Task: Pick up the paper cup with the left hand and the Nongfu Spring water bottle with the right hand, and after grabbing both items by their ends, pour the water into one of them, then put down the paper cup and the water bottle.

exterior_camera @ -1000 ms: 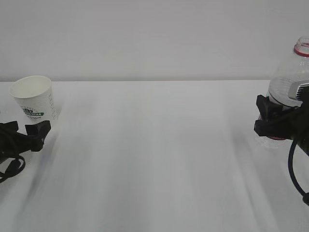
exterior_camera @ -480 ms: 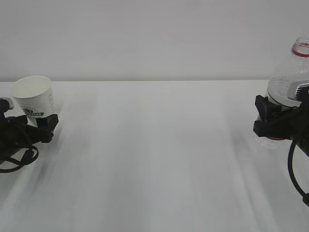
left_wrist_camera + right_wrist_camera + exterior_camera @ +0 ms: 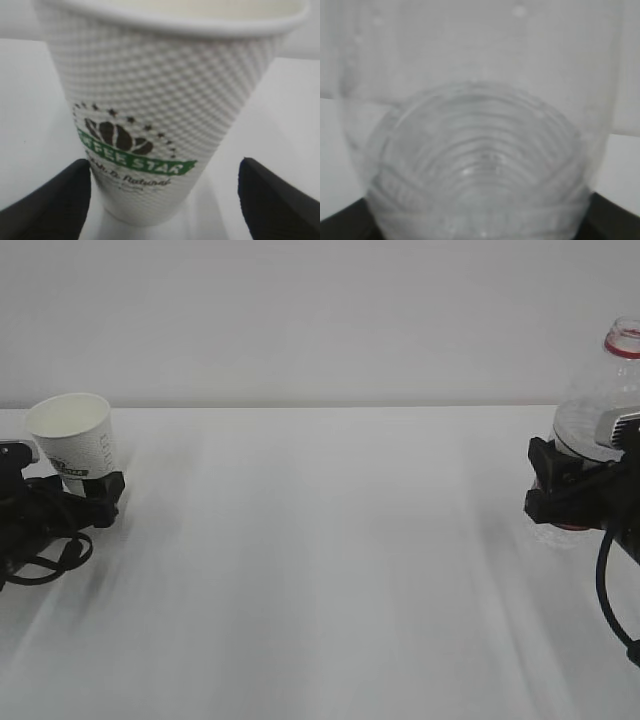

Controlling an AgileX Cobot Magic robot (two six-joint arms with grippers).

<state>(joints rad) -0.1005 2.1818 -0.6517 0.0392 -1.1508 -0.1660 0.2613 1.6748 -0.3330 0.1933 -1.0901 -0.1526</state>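
Paper cup stands between the spread left end effector, which must next close, while the right end effector already pinches the Nongfu Spring water bottle.

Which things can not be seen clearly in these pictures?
- Water level in the water bottle: blurred in the right wrist view, partly behind the right hand in the exterior view.
- Paper cup: base hidden behind the left hand in the exterior view.
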